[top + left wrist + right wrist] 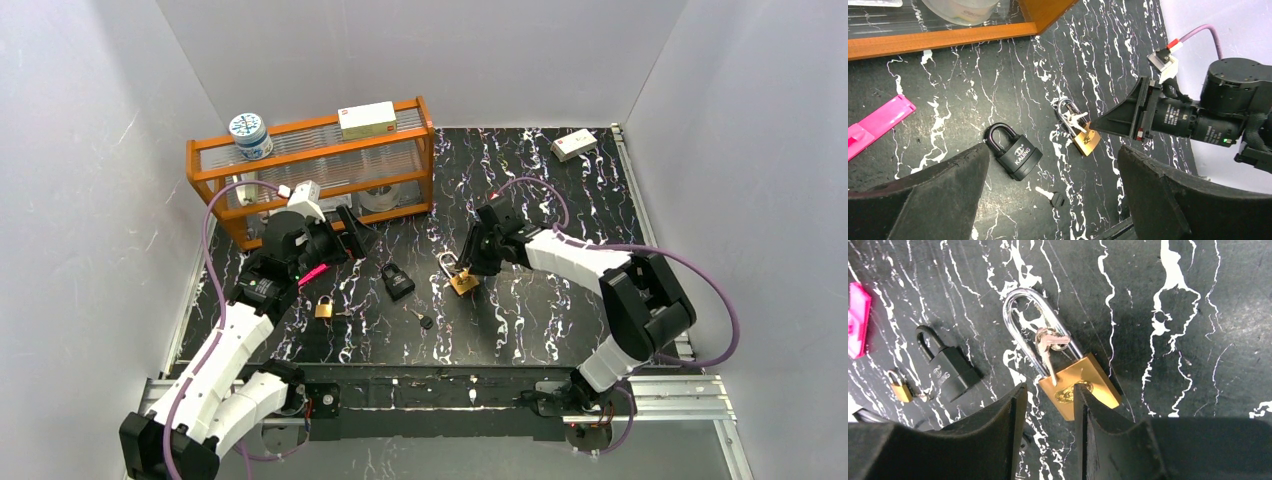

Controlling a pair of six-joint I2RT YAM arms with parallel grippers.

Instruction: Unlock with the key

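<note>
**Right hand at the brass padlock, nothing unlocked yet**

Top view: your right hand [468, 266] sits over the large brass padlock with the silver shackle [462, 283] at centre frame, on the black marbled counter [540, 310]. Your left hand [345, 235] hangs spread wide left of centre, holding nothing. A loose black-headed key [423, 320] lies just below centre.

Left wrist view: the matte black padlock [1015, 156] lies at lower centre with its shackle shut.

Right wrist view: small silver keys [1048, 347] hang on the brass lock's shackle, which looks seated. No key is in a keyhole. Your fingers stand half drawn in astride the body's lower corner, and you cannot tell whether they pinch it. The job looks barely begun: you still have to take a key, insert it and turn it.
</note>
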